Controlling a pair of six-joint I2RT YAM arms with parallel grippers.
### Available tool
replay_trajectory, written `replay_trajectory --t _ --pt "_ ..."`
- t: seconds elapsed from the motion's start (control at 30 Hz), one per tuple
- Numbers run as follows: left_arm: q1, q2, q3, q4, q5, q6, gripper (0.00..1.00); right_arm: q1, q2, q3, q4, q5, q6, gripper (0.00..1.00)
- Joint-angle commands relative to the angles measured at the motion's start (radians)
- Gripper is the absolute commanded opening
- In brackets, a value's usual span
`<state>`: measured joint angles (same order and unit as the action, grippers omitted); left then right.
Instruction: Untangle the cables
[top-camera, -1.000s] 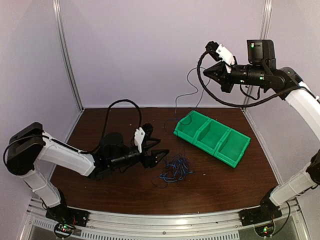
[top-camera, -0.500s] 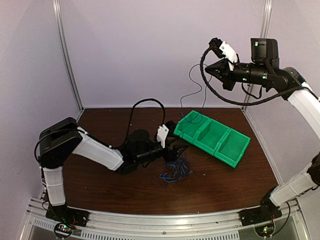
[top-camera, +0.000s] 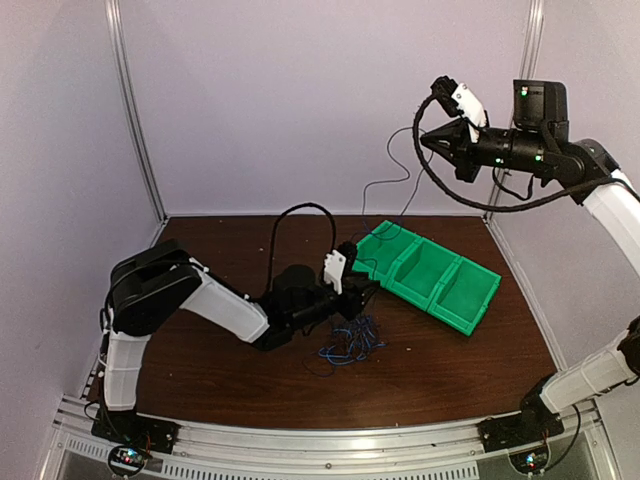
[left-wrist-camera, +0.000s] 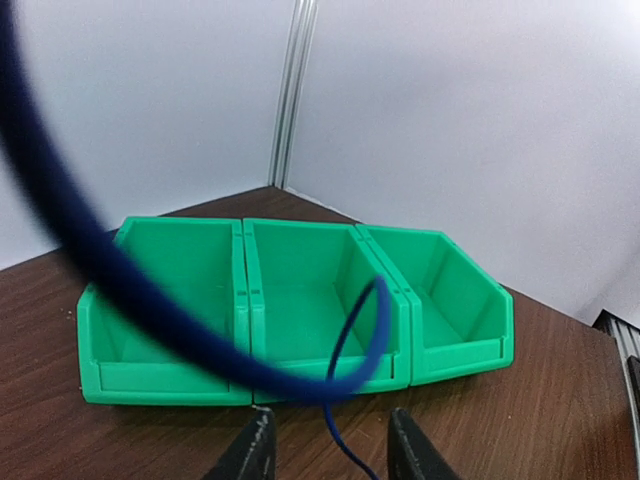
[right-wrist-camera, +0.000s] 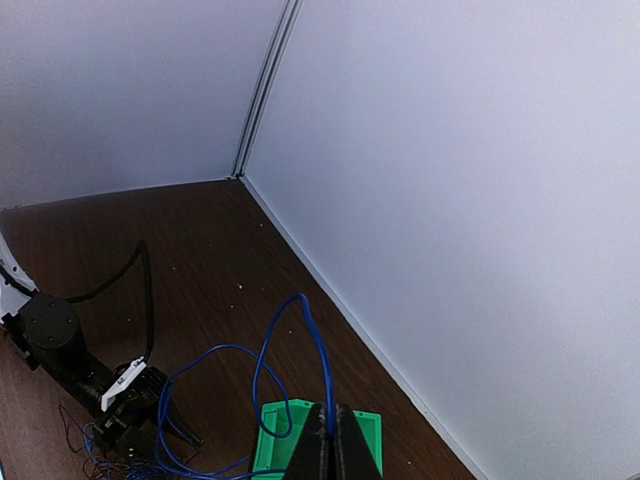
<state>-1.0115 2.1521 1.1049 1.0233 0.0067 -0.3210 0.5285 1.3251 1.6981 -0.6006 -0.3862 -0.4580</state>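
Observation:
A tangle of thin blue and black cables (top-camera: 350, 340) lies on the brown table. My right gripper (top-camera: 425, 138) is raised high at the back right and is shut on a blue cable (right-wrist-camera: 318, 350). That cable hangs as a long strand (top-camera: 372, 186) down towards the table, its fingers (right-wrist-camera: 345, 445) pressed together. My left gripper (top-camera: 360, 295) is low over the table just behind the tangle, facing the green bin. It is open (left-wrist-camera: 330, 415), and a blue cable (left-wrist-camera: 345, 440) runs between its fingers without being pinched. A blurred blue loop (left-wrist-camera: 100, 260) crosses close to the lens.
A green bin (top-camera: 430, 268) with three empty compartments stands at the back right of the table, also in the left wrist view (left-wrist-camera: 300, 225). White walls and a metal post (top-camera: 135, 110) close the cell. The left arm's black hose (top-camera: 290, 215) arches over the table.
My left arm has swung right across the table, bringing its gripper down behind the tangle near the bin. My right gripper has drifted slightly right and up with the cable.

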Motion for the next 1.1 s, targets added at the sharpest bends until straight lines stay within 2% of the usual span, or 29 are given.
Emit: replay_trajectory --t 0.0,0.1,0.3,0.37,0.57,0.67,0.73,0.8,0.9,1.0,1.07 --pt "0.013 0.018 0.069 0.05 -0.023 0.003 0.35 -0.025 -0.043 -0.034 0.038 -0.027 0.029 0.0" --pt "0.018 0.034 0.109 0.015 -0.015 0.003 0.3 -0.037 -0.055 -0.043 0.042 -0.036 0.035 0.0" --pt "0.032 0.021 0.171 -0.035 0.043 0.012 0.0 -0.058 -0.071 -0.063 0.054 -0.044 0.042 0.0" --pt "0.032 -0.057 0.175 -0.09 0.047 0.068 0.0 -0.069 -0.077 -0.071 0.058 -0.039 0.042 0.0" --pt "0.03 -0.447 0.252 -0.401 0.039 0.21 0.0 -0.088 -0.096 -0.102 0.071 -0.039 0.049 0.0" --pt "0.031 -0.575 0.225 -0.469 -0.058 0.261 0.0 -0.094 -0.098 -0.112 0.079 -0.047 0.053 0.0" --pt "0.035 -0.629 0.19 -0.478 -0.138 0.273 0.0 -0.097 -0.098 -0.12 0.083 -0.054 0.058 0.0" --pt "0.04 -0.632 0.187 -0.497 -0.126 0.261 0.0 -0.1 -0.096 -0.127 0.086 -0.066 0.065 0.0" --pt "0.026 -0.652 0.278 -0.635 -0.079 0.298 0.0 -0.101 -0.086 -0.124 0.082 -0.084 0.068 0.0" --pt "0.03 -0.748 0.265 -0.582 -0.185 0.339 0.0 -0.101 -0.082 -0.121 0.08 -0.101 0.071 0.0" --pt "0.051 -0.734 0.222 -0.579 -0.19 0.293 0.0 -0.101 -0.075 -0.131 0.085 -0.131 0.079 0.0"
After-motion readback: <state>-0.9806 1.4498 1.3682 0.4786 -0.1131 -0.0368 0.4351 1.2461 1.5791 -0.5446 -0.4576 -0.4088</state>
